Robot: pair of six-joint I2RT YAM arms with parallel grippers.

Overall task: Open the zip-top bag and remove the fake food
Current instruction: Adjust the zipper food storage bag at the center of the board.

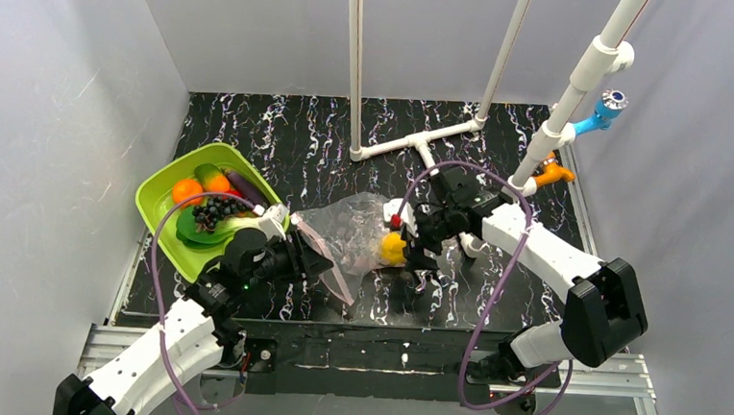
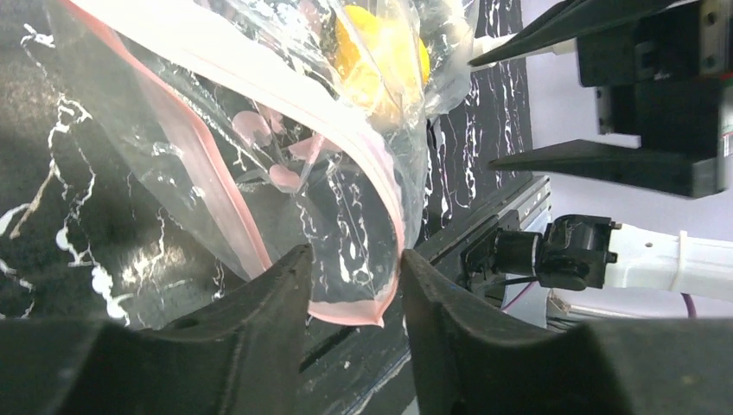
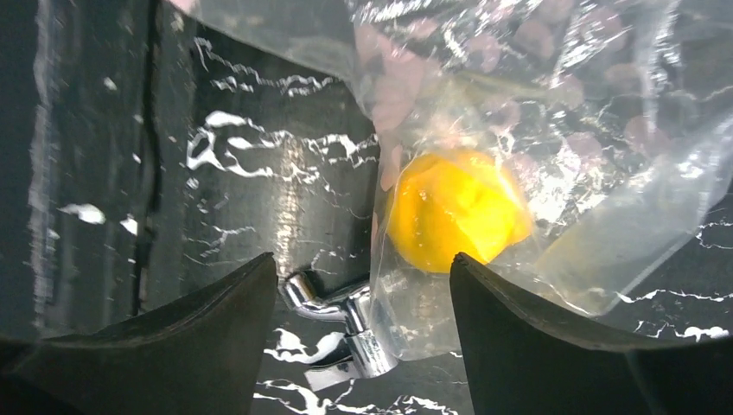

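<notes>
The bag [image 1: 347,227] was seen just beside the tray [image 1: 155,193], a lemon [image 1: 392,249] inside. Its zip corner was straddled, unpinched, by the half-open left claw [image 2: 356,262]; the right claw [image 3: 363,270] was spread wide, empty. The slick film could be missed.

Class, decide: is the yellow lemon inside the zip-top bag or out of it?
Inside. The yellow lemon is seen through the crinkled clear film of the zip-top bag, which wraps around it.

On the worktop [image 1: 328,147] the zip-top bag [image 1: 347,227] lies centre, a lemon [image 1: 392,249] inside it, the food-filled tray [image 1: 155,197] to its left.
</notes>
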